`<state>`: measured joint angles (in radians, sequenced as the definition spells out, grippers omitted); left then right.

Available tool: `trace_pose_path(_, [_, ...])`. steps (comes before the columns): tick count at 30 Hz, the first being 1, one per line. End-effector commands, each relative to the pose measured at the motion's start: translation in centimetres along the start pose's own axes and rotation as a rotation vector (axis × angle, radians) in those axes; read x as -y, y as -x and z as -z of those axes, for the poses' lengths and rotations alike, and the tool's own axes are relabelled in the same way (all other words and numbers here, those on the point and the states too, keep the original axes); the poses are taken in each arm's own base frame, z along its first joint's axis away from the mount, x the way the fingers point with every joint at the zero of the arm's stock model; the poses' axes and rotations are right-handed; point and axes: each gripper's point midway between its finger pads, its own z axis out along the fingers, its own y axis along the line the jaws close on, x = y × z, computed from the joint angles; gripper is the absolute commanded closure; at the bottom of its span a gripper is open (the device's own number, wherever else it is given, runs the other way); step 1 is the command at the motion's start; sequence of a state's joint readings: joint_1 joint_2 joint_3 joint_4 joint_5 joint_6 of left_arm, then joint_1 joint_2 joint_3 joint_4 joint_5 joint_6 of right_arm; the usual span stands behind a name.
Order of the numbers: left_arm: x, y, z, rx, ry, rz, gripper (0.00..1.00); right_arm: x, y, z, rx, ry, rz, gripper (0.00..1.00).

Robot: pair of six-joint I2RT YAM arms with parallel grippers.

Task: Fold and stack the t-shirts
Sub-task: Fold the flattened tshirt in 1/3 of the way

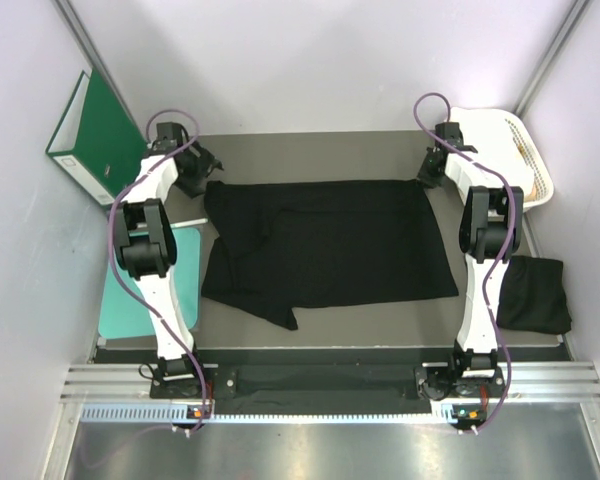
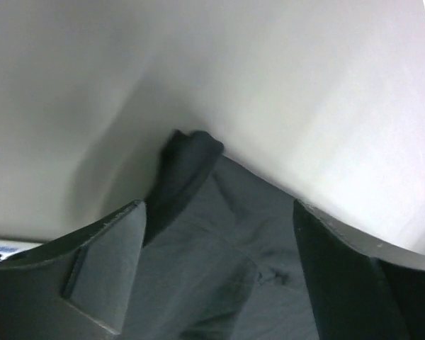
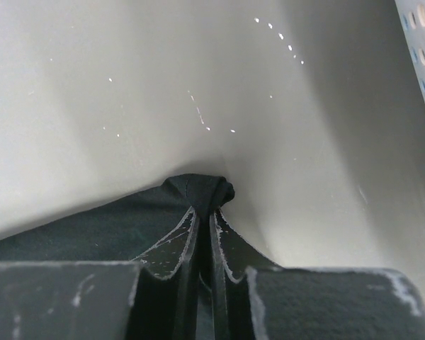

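Note:
A black t-shirt [image 1: 325, 245] lies spread across the middle of the table, with a sleeve folded in at its near left. My left gripper [image 1: 202, 170] is at the shirt's far left corner. In the left wrist view it [image 2: 219, 241] is open, with black cloth [image 2: 212, 276] lying between the fingers [image 2: 106, 262]. My right gripper [image 1: 432, 168] is at the shirt's far right corner. In the right wrist view it [image 3: 204, 216] is shut on a bunched corner of the cloth [image 3: 202, 190]. A second black t-shirt [image 1: 533, 293] lies folded at the table's right edge.
A white plastic basket [image 1: 510, 150] stands at the back right. A green binder [image 1: 95, 135] leans on the left wall. A teal mat [image 1: 140, 290] lies at the table's left edge under the left arm. Pale walls close in on three sides.

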<state>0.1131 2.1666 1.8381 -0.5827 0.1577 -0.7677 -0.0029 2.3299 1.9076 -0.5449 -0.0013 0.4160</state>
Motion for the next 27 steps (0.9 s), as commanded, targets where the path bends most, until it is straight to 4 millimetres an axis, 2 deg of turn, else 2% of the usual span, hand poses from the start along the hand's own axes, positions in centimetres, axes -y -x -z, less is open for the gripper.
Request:
trace_pose_path(1, [0.7, -1.2, -2.0, -0.049, -0.062, -0.041, 0.16, 0.4, 0.1, -0.8, 0.003, -0.012, -0.001, 0.91])
trace_pose_path(2, [0.9, -1.4, -2.4, -0.054, -0.065, -0.041, 0.19, 0.4, 0.1, -0.9, 0.001, -0.011, 0.001, 0.91])
trace_pose_path(4, [0.1, -2.1, -4.1, -0.085, -0.046, -0.031, 0.39, 0.3, 0.2, -1.5, -0.003, -0.011, -0.004, 0.92])
trace_pose_path(5, [0.6, -1.8, -4.3, -0.082, -0.056, -0.036, 0.53, 0.3, 0.2, -1.7, -0.004, -0.011, -0.004, 0.92])
trace_pose_path(6, [0.5, -1.8, -4.7, -0.085, -0.056, -0.034, 0.79, 0.1, 0.7, -1.7, 0.007, -0.006, -0.005, 0.94])
trace_pose_path(7, [0.4, -1.5, -5.4, -0.082, -0.044, -0.031, 0.92, 0.2, 0.6, -2.0, 0.003, -0.008, -0.007, 0.94])
trace_pose_path(8, [0.4, -1.4, -5.7, -0.079, -0.038, -0.029, 1.00, 0.0, 0.8, -2.0, 0.011, -0.005, -0.010, 0.95])
trace_pose_path(13, [1.6, 1.2, -6.8, -0.013, -0.048, -0.038, 1.00, -0.7, 2.7, -2.0, 0.067, 0.011, -0.033, 0.96])
trace_pose_path(14, [3.0, 2.7, -6.3, 0.027, -0.076, -0.037, 1.00, -0.9, 3.0, -2.0, 0.072, 0.014, -0.038, 0.96])
trace_pose_path(15, [3.5, 3.4, -6.1, 0.045, -0.088, -0.032, 1.00, -1.3, 4.0, -1.7, 0.098, 0.023, -0.044, 0.96])
trace_pose_path(19, [6.0, 6.4, -5.7, 0.134, -0.169, -0.012, 1.00, -1.8, 6.0, -1.3, 0.157, 0.043, -0.079, 0.94])
trace_pose_path(20, [6.8, 6.5, -5.3, 0.129, -0.205, -0.006, 0.87, -1.8, 6.4, -1.1, 0.169, 0.046, -0.082, 0.93])
trace_pose_path(21, [7.3, 6.6, -5.1, 0.124, -0.226, -0.007, 0.53, -2.0, 7.1, -0.4, 0.188, 0.054, -0.081, 0.89])
trace_pose_path(22, [7.7, 7.0, -4.6, 0.127, -0.240, -0.010, 0.26, -2.3, 7.7, 0.2, 0.213, 0.063, -0.064, 0.79])
trace_pose_path(23, [7.9, 6.7, -4.2, 0.118, -0.239, -0.031, 0.02, -2.0, 7.4, 0.3, 0.211, 0.058, -0.053, 0.59])
trace_pose_path(24, [8.2, 6.8, -2.7, 0.124, -0.234, -0.043, 0.02, -2.5, 8.8, 2.5, 0.262, 0.073, -0.035, 0.50])
trace_pose_path(25, [7.4, 6.1, -2.5, 0.108, -0.213, -0.051, 0.02, -2.5, 9.4, 3.5, 0.295, 0.075, -0.027, 0.41])
trace_pose_path(26, [7.2, 5.7, -1.8, 0.109, -0.209, -0.076, 0.02, -2.0, 8.4, 3.8, 0.281, 0.061, -0.015, 0.33])
trace_pose_path(27, [8.7, 6.6, 1.6, 0.159, -0.247, -0.100, 0.02, -2.2, 9.3, 6.2, 0.315, 0.068, 0.003, 0.19])
